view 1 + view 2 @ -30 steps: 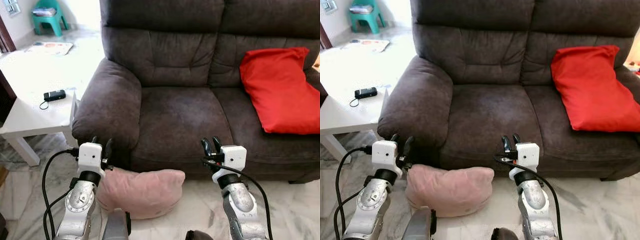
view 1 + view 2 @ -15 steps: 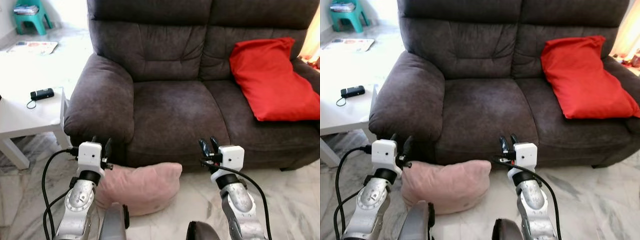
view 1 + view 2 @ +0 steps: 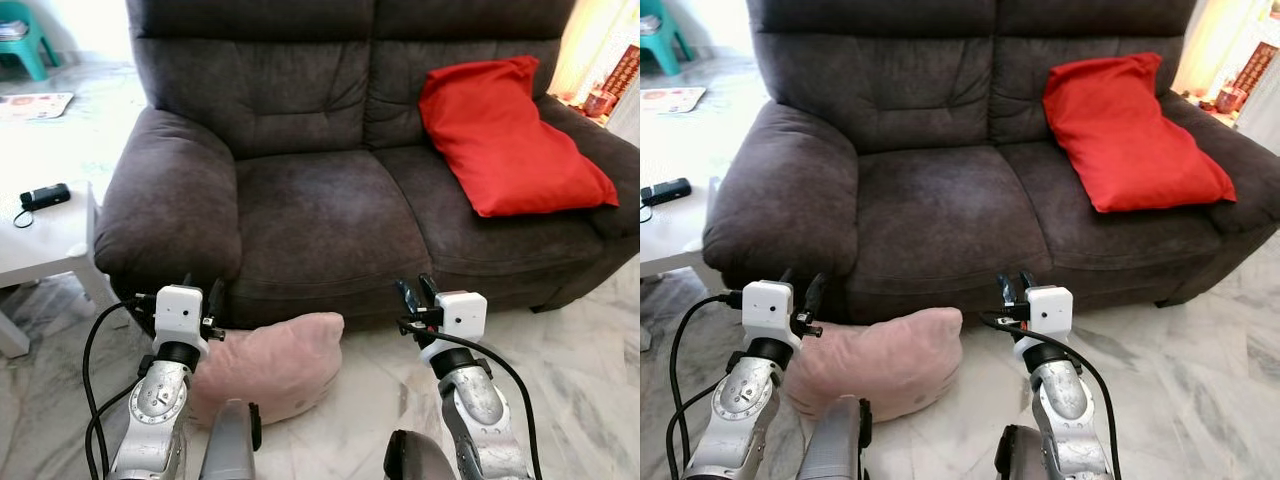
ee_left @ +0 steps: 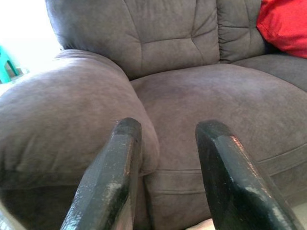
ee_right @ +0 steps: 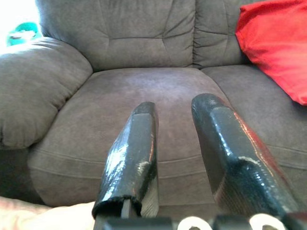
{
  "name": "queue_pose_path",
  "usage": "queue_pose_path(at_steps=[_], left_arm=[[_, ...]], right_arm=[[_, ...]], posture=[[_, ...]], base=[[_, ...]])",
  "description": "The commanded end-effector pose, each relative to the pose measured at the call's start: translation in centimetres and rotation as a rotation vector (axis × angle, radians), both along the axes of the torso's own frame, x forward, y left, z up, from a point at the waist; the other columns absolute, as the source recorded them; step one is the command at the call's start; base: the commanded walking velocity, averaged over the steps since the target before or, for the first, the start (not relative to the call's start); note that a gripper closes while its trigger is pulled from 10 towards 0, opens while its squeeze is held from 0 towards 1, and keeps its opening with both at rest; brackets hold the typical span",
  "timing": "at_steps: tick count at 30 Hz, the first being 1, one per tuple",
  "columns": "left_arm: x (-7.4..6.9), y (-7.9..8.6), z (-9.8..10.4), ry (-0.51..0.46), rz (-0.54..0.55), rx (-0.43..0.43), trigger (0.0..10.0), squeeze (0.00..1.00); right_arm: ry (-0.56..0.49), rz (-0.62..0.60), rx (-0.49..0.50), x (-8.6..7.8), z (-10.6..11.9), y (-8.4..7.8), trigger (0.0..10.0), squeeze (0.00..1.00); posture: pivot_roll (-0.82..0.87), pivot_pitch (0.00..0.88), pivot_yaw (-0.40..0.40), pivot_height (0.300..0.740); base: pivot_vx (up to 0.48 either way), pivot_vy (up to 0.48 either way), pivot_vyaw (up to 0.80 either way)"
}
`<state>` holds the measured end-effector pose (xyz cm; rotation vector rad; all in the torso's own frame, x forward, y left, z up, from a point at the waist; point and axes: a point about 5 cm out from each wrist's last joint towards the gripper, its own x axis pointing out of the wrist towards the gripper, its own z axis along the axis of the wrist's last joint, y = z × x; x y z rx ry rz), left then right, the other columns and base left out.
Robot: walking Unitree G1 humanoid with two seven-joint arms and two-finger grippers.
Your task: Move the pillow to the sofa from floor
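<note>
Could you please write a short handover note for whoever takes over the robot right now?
Left gripper: open, holding nothing, raised in front of the sofa armrest.
Right gripper: open, holding nothing, raised before the sofa's front edge.
Pink pillow: on the floor against the sofa base, between the two arms, nearer the left one.
Red pillow: on the right seat, leaning on the backrest.
Done: robot is facing the sofa.
Left: reach down, grasp the pink pillow, lift it onto the free left seat.
</note>
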<state>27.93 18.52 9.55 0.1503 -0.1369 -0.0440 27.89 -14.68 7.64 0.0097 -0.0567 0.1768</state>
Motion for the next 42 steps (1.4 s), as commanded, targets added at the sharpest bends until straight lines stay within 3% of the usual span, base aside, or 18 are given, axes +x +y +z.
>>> queue_pose_path(at_steps=[1, 22, 30, 42], left_arm=[[0.06, -0.01, 0.15, 0.003, 0.0, -0.011, 10.0, 0.0], [0.15, -0.08, 0.25, 0.0, 0.0, -0.012, 10.0, 0.0], [0.25, -0.1, 0.25, 0.0, -0.001, -0.014, 10.0, 0.0], [0.18, 0.07, 0.2, 0.005, 0.004, -0.009, 10.0, 0.0]], right_arm=[[-0.002, -0.009, -0.006, 0.13, 0.28, -0.15, 10.0, 0.0], [0.003, -0.015, -0.01, 0.24, 0.21, -0.28, 10.0, 0.0], [0.001, -0.008, -0.011, 0.34, 0.28, -0.15, 10.0, 0.0], [-0.018, 0.01, -0.031, 0.13, 0.41, 0.08, 10.0, 0.0]], posture=[[0.11, 0.057, -0.055, 0.579], [0.11, 0.054, -0.052, 0.564], [0.11, 0.045, -0.052, 0.53], [0.11, 0.056, -0.051, 0.53]], base=[[0.0, 0.0, 0.0], [0.0, 0.0, 0.0], [0.0, 0.0, 0.0], [0.0, 0.0, 0.0]])
